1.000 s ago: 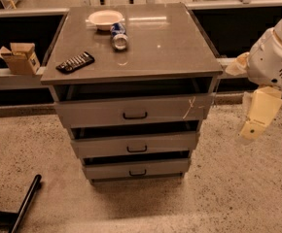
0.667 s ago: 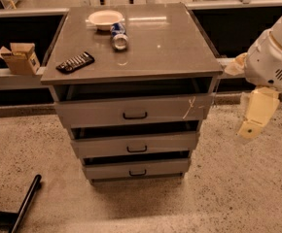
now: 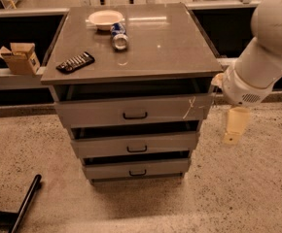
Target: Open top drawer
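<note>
While the gripper [image 3: 234, 127] hangs nose-down under the white arm [image 3: 267, 47], it is fully open; it is off the cabinet's right side, with only speckled floor [image 3: 214, 178] below it. Up and to its left in view, the cabinet top [image 3: 170, 52] carries a white bowl [image 3: 105, 19], a tipped can [image 3: 118, 36] and a black remote [image 3: 75, 62]; a cardboard box [image 3: 19, 58] sits far left and a black bar [image 3: 24, 205] low left. Near its left, level with it and apart from it, the top drawer [image 3: 97, 113] faces the camera, long axis running left-right, scratch [image 3: 189, 108] at the nearest end, loop handle [image 3: 134, 115] at centre, two narrower drawers [image 3: 107, 147] below.
</note>
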### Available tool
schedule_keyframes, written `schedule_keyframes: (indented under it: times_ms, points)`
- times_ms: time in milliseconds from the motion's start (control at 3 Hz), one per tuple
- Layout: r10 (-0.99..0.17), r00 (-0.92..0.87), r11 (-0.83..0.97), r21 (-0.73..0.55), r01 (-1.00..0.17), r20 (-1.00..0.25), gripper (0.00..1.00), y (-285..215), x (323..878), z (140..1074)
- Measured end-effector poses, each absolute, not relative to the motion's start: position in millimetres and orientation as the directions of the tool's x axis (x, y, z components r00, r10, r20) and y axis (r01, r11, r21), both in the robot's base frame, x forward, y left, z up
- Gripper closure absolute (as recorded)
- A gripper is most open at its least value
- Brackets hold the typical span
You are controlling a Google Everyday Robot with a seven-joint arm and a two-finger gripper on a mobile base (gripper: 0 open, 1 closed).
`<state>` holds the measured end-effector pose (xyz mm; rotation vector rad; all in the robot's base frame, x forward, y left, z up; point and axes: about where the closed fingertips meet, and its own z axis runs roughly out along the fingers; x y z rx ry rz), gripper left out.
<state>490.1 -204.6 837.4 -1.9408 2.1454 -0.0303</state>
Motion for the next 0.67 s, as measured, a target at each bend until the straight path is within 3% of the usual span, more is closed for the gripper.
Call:
schedule_keyframes:
  times_ms: [333, 667]
  points:
    - [-0.983, -0.091, 0.129, -0.241, -0.962, -0.162, 0.0, -211.8, 487.8, 838.5]
    - [-0.969, -0.03, 0.085, -0.215, -0.973, -0.247, 0.0, -203.8, 490.8, 829.5]
